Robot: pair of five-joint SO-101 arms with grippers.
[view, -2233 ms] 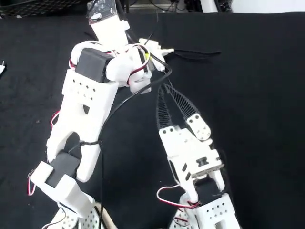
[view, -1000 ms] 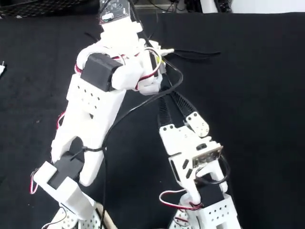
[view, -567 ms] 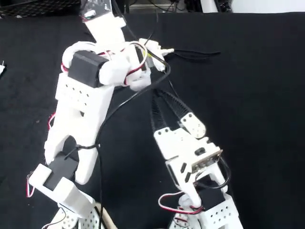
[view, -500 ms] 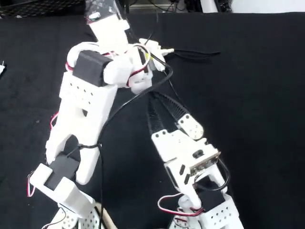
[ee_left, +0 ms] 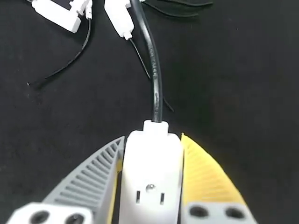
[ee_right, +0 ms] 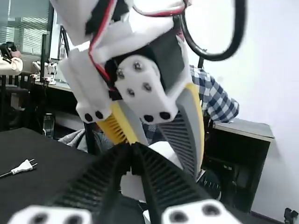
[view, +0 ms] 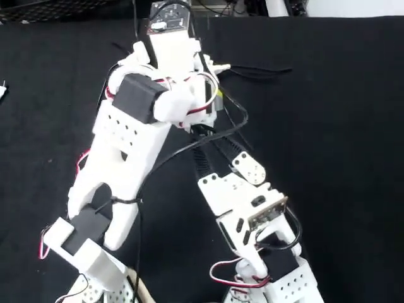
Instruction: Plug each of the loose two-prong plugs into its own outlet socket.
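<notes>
Left end effector (ee_left: 153, 140), clamped tight on the white outlet socket (ee_left: 150, 182), has swung across above the right end effector (view: 203, 148), whose black fingers are still shut; mating looks near. From the left wrist I see the socket's slots and two loose plugs (ee_left: 119, 18) on the desk (ee_left: 233, 70); from above, arms block them.

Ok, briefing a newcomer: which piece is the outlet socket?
Over the black table, find the left hand, one grey finger, one yellow. Clamped between them is the white rectangular outlet block: two slots and a black cord, unlike the smaller white pieces beyond.
</notes>
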